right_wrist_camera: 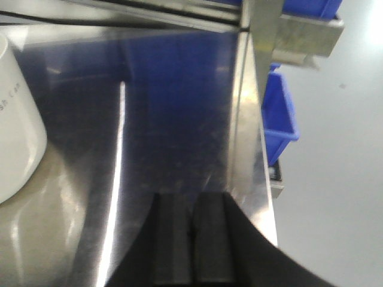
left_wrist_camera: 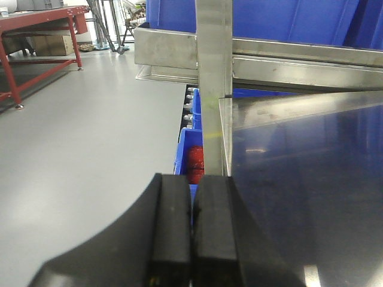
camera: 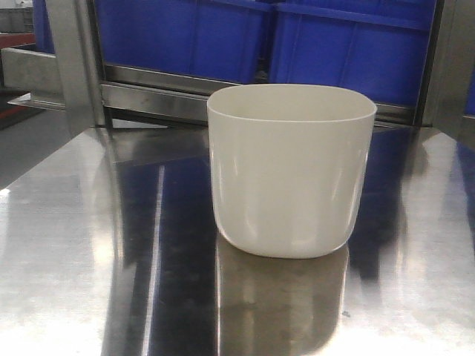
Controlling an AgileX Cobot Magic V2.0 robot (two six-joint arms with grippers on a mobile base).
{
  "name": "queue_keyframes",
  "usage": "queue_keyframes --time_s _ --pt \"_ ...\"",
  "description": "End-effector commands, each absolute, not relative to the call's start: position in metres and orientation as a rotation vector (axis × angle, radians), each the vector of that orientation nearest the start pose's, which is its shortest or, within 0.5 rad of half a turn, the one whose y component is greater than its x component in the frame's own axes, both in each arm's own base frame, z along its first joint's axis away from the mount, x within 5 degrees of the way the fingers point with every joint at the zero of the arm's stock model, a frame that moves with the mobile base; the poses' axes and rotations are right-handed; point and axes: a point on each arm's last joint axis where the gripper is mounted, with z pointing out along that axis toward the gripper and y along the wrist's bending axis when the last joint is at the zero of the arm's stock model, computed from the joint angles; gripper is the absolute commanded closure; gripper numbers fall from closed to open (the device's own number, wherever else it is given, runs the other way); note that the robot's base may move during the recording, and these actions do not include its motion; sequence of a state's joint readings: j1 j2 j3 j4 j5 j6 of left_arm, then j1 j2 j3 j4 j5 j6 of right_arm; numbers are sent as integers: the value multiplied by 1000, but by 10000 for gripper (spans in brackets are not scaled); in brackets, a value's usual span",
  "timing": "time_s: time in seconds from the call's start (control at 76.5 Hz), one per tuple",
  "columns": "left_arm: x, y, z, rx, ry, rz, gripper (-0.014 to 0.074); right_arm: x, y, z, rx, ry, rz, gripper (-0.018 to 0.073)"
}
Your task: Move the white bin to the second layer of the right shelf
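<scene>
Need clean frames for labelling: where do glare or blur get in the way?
Front view: white bin sharp, but the tabletop mirrors it and the blue crates, glare at left. Left wrist view: fairly crisp. Right wrist view: blurred throughout, glare streak on the tabletop.

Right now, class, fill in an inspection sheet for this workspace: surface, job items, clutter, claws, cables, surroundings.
Surface: steel tabletop, shiny and reflective.
Job's things: white bin upright on the tabletop, untouched; roller shelf level not seen.
Clutter: nothing seen.
Claws: left claw shut, empty, by the table's left edge; right claw shut, empty, near the right edge.
Cables: nothing seen.
Surroundings: blue crates on the rack behind; grey floor; red workbench.
</scene>
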State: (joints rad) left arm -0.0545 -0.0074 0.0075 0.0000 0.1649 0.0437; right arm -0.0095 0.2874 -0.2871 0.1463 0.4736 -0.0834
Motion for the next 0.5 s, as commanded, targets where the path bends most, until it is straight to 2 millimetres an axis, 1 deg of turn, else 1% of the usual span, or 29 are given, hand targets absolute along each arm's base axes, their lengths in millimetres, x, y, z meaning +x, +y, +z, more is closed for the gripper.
queue_keyframes --time_s 0.0,0.131,0.209,0.261,0.353,0.405,0.444,0.483 --pt "56 -3 192 74 1580 -14 512 80 6 264 38 1909 116 506" --pt "56 -3 192 74 1580 -14 512 87 5 269 43 2005 110 506" --pt "56 -3 192 74 1580 -14 512 95 3 271 97 2079 99 487" --pt "56 -3 192 74 1580 -14 512 100 1 271 139 2123 91 446" --pt "56 -3 192 74 1580 -14 512 112 -4 271 222 2204 61 315" --pt "56 -3 192 74 1580 -14 512 118 -6 275 262 2225 47 261" --pt "56 -3 192 74 1580 -14 512 122 -7 280 276 2231 31 235" --pt "56 -3 192 74 1580 -14 512 128 -6 287 260 2232 19 230"
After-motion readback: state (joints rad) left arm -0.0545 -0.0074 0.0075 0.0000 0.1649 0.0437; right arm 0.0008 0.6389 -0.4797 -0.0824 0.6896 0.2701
